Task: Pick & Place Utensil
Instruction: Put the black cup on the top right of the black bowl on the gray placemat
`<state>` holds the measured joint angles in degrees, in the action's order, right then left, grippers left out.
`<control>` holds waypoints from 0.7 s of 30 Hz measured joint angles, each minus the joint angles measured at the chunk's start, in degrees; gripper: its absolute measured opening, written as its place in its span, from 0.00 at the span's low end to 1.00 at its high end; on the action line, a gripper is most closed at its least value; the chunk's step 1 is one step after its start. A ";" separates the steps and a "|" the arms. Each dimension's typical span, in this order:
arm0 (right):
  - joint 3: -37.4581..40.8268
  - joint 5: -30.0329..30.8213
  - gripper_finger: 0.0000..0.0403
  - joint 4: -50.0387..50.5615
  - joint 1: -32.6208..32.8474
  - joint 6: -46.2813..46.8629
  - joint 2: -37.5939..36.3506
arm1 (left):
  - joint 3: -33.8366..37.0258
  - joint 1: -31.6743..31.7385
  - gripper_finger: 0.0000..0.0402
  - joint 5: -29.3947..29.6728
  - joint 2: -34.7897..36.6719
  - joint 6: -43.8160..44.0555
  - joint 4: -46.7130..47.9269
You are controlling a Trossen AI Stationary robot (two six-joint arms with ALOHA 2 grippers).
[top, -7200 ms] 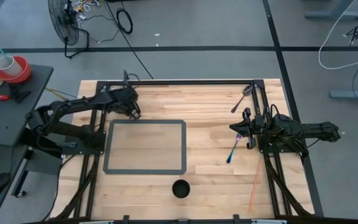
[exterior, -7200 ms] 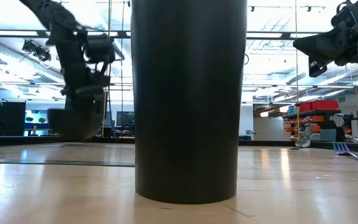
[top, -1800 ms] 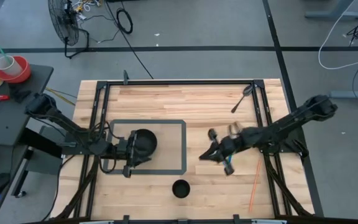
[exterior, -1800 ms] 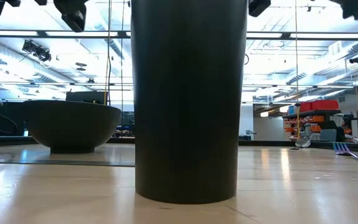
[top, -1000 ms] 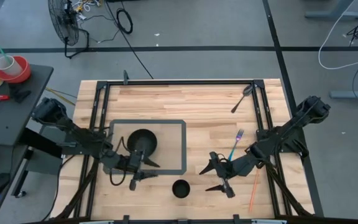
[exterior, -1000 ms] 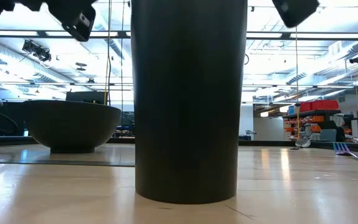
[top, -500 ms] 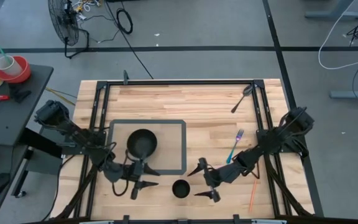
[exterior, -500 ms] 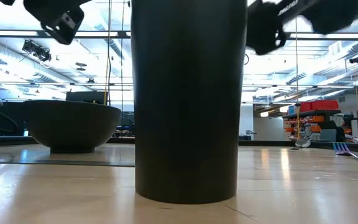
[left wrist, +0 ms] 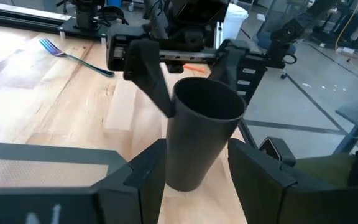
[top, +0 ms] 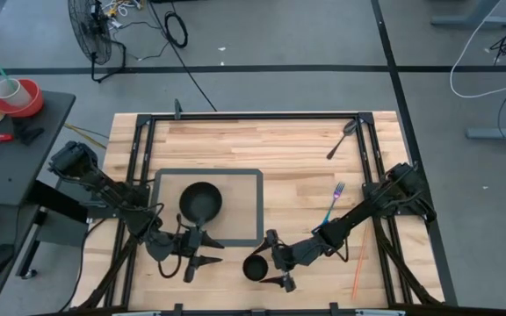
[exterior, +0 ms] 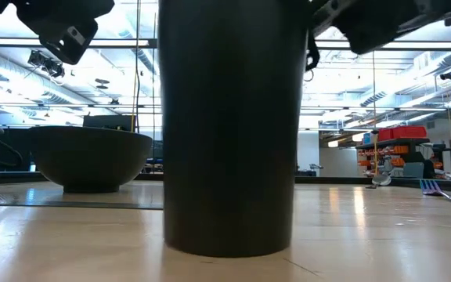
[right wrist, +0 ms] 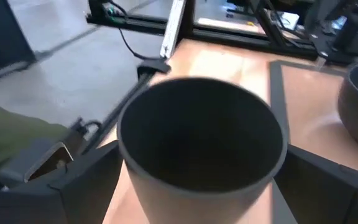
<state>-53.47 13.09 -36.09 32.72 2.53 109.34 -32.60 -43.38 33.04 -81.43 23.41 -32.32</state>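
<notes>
A black cup (top: 254, 268) stands upright near the table's near edge and fills the low view (exterior: 229, 125). My right gripper (top: 268, 262) is open, one finger (right wrist: 82, 180) on each side of the cup. My left gripper (top: 213, 253) hovers open just left of the cup, pointing at it and apart from it. A fork with a blue handle (top: 331, 207) lies flat on the wood to the right, also seen in the left wrist view (left wrist: 73, 53). A black bowl (top: 200, 204) sits on a grey-framed mat (top: 251, 186). My right gripper comes at the cup level from the table's right, its wide-open fingers flanking the cup's wall (right wrist: 135, 186) below the rim. I cannot tell whether either finger touches the wall. The cup stands on the table.
A grey spoon (top: 342, 139) lies at the far right corner. An orange stick (top: 358, 263) lies near the right frame rail. Black frame rails (top: 139, 149) run along the table's left, right and far sides.
My right gripper has swept toward the table's left and near edge until its fingers flank the black cup. The cup has shifted a little toward the table's left in the low view. My left gripper has moved a long way toward the near edge.
</notes>
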 joint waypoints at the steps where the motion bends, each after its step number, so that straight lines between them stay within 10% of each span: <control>1: -0.18 -0.09 0.99 -0.16 -0.03 0.02 0.25 | 0.00 0.00 0.44 -0.02 0.00 -0.02 0.05; 21: -0.31 1.29 0.76 -8.35 -4.11 5.95 -0.94 | 0.07 0.02 0.44 -1.76 4.05 -4.20 0.24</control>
<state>-53.78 14.38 -44.45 28.61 8.48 108.39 -32.53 -43.35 31.27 -77.38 19.21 -32.08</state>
